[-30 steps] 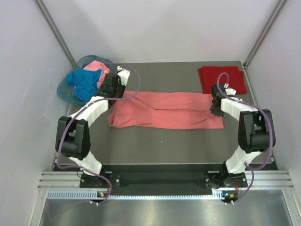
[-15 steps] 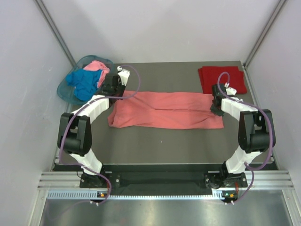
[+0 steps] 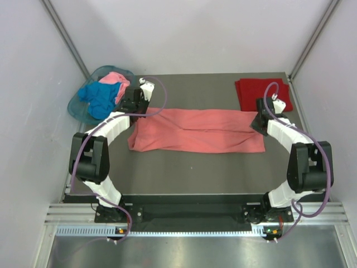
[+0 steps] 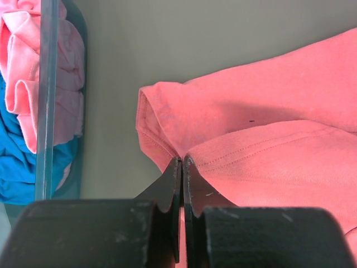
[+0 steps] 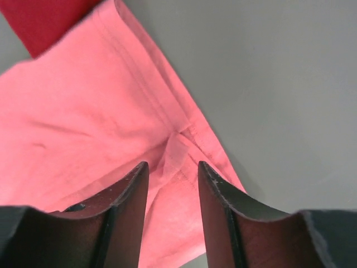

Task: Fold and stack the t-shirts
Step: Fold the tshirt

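We see a salmon-coral cotton t-shirt (image 3: 195, 131) folded into one long band across the grey tabletop (image 3: 195, 173), its two ends reaching from one arm's fingers to the other's.

The left gripper (image 4: 181, 162) has its fingers pressed together, and they pinch a fold at the shirt's left end. Just past the fingertips, the hem of the upper layer meets the rolled edge of the layer below. To the left of these fingers stands the wall of a translucent teal plastic basket (image 4: 47, 84). A crumpled light pink t-shirt (image 4: 28, 56) and a bright blue t-shirt (image 4: 17, 167) lie inside it, the pink one farther from the fingers than the blue. Bare tabletop shows beyond the fingertips.

The right gripper (image 5: 173, 164) has its fingers spread, with a clear gap between them. The salmon shirt's right end lies under that gap. A small raised pucker in the cloth sits just ahead of the fingertips, and neither finger grips the fabric. The shirt's hemmed edge runs diagonally away from the fingers. Past that edge, well beyond the left finger, we see part of a folded dark red t-shirt (image 5: 50, 19). From above, that red shirt lies flat at the far right corner of the tabletop, beyond the right fingers.
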Tool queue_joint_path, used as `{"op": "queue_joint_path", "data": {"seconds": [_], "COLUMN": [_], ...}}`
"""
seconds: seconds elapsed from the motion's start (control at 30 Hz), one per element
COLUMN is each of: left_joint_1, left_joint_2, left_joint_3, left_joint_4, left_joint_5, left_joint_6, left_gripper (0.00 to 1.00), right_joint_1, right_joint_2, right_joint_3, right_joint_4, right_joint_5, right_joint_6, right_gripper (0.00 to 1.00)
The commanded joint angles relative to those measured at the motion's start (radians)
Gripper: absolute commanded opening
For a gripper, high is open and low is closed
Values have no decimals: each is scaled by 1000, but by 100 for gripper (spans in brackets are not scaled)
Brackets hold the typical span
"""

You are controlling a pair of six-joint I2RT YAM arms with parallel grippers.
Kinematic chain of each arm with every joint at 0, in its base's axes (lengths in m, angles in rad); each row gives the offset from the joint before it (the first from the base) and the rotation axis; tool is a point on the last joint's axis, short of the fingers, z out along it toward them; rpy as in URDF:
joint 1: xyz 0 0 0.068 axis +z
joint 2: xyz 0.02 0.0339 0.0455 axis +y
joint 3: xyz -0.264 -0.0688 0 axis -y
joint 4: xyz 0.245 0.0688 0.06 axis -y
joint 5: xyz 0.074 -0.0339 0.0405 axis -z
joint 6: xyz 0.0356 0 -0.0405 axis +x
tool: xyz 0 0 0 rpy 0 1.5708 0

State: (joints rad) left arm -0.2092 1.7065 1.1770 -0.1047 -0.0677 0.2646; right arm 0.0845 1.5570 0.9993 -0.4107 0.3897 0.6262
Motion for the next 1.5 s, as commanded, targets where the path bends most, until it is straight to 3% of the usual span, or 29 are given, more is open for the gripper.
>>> {"op": "queue_joint_path", "data": {"seconds": [0.0,0.33,0.67,0.8,0.9,1.0,1.1,1.23,1.47], "left_joint_1": [7,7,7,7,7,7,7,8,8], "left_joint_2": [-2,2,13,16,10,2,1,4,7], "left_joint_3": [44,50,58,61,59,53,53,52,52], "left_joint_4": [49,53,57,53,48,46,45,45,43], "left_joint_5": [8,0,-21,-11,-6,-6,-4,-1,-11], "left_joint_6": [7,15,28,25,25,27,27,25,35], "left_gripper": [0,0,0,0,0,0,0,0,0], "right_joint_1": [-35,-158,-216,-216,-216,-216,-218,-223,-226], "right_joint_2": [-58,-92,-222,-281,-313,-336,-283,-181,-147], "right_joint_3": [-59,-208,-363,-390,-377,-329,-288,-242,-243], "right_joint_4": [35,67,38,64,109,118,118,98,124], "right_joint_5": [-80,-199,-140,-149,-247,-342,-432,-489,-494], "right_joint_6": [-51,-74,20,14,-71,-166,-244,-296,-329], "right_gripper": [39,23,13,0,5,25,35,35,36]}}
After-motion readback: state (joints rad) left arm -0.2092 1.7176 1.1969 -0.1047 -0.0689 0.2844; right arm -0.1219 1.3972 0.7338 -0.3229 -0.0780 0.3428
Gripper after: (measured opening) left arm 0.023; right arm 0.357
